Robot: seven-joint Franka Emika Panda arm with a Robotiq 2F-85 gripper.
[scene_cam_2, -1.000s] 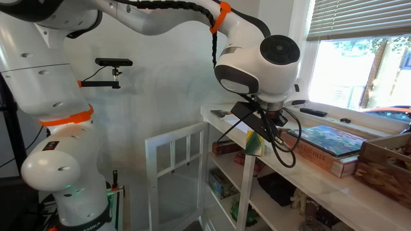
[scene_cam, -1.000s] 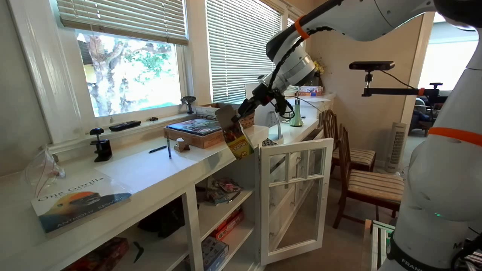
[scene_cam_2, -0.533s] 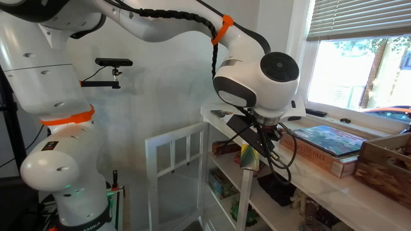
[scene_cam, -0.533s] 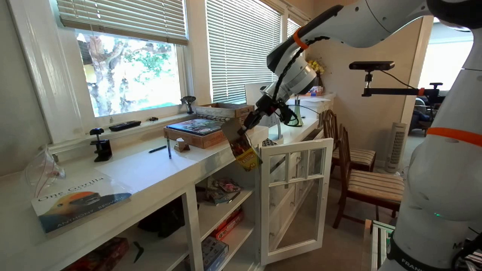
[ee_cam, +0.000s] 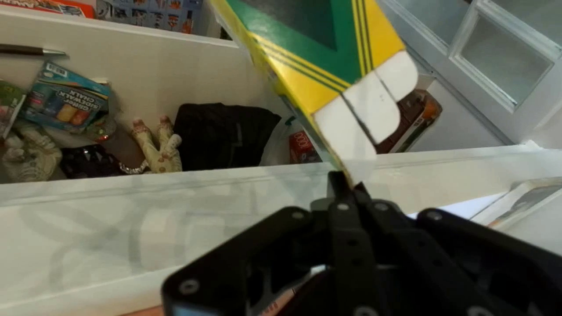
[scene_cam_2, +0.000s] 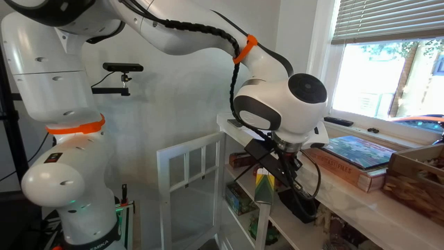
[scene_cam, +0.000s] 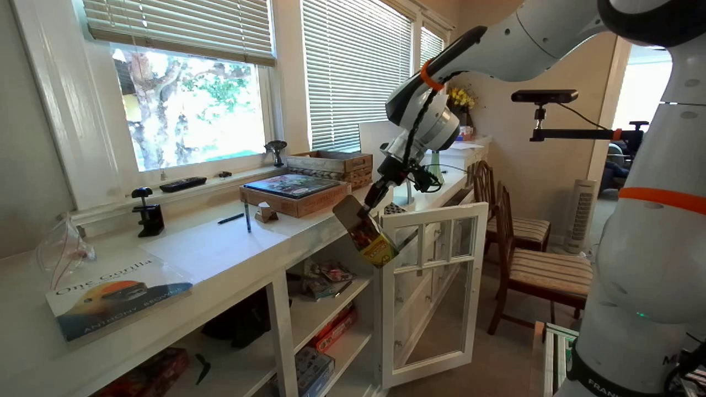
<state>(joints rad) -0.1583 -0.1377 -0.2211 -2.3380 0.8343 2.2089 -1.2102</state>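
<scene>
You have the crayon box (scene_cam: pixel 380 251) lifted and apparently hanging free, tilted in front of the cabinet shelves (scene_cam: pixel 309 321) and near the glass-paned door (scene_cam: pixel 433 265); it isn't yet set down or let go. Your gripper (ee_cam: pixel 349 184) pinches its rim, jaws all but together (a thin hold). The arm (scene_cam_2: pixel 187 40) arches high, its far end slanting downward.

Daylight pours in through the window (scene_cam: pixel 190 110), glaring nearly white, while the cabinet shelf (scene_cam: pixel 237 366) sits in dimness. In the wrist view, soft shadows lie across the pale countertop (ee_cam: pixel 96 237), and the gripper (ee_cam: pixel 350 182) looks dark, slightly out of focus.
</scene>
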